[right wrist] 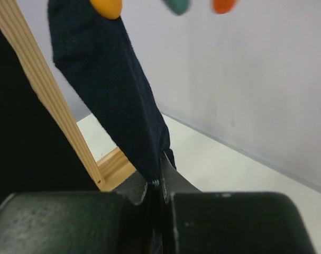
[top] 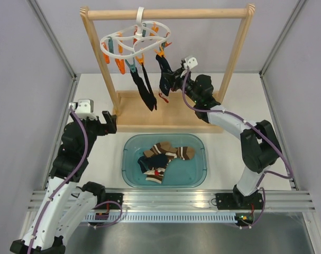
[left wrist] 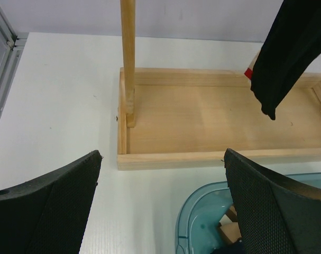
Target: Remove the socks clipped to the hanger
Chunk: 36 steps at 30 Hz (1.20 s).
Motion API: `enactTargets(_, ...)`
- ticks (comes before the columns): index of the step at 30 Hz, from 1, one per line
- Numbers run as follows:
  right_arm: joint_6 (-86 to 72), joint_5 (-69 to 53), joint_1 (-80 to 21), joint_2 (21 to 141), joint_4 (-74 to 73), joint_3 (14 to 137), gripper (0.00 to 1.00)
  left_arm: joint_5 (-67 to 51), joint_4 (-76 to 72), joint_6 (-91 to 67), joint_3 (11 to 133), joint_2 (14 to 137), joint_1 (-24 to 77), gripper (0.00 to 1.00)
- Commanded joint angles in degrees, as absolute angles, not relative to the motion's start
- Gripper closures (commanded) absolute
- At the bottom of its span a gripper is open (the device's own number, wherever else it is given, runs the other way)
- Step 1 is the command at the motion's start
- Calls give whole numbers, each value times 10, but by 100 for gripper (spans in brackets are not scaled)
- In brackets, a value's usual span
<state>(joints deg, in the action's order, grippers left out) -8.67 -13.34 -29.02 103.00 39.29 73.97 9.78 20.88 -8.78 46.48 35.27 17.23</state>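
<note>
Navy fabric sock hangs upper centre from white plastic ring hanger, judged limp and light; right gripper is clamped on its middle. Left gripper stands wide, empty.

A robot lab cell. Plain grey panels wall in a white counter, and the left arm and right arm are bolted to an aluminium rail
</note>
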Motion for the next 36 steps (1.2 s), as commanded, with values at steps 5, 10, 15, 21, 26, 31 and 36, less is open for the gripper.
enactTargets(5, -14, -18, -339, 881, 360, 657, 98, 65, 192, -76, 467, 354, 174, 0)
enactTargets(10, 25, 49, -373, 839, 317, 643, 98, 40, 189, -81, 469, 353, 174, 0)
enactTargets(15, 44, 89, -413, 833, 288, 648, 98, -22, 185, -132, 538, 405, 180, 0)
enactTargets(21, 43, 102, -433, 849, 280, 653, 98, -31, 179, -184, 726, 488, 262, 0)
enactTargets(26, 48, 122, -445, 862, 287, 650, 98, 28, 185, -165, 840, 605, 370, 0)
enactTargets(31, 47, 126, -446, 862, 285, 647, 98, 51, 184, -191, 877, 647, 376, 0)
enactTargets(36, 51, 129, -449, 860, 285, 647, 98, 67, 193, -200, 927, 705, 388, 0)
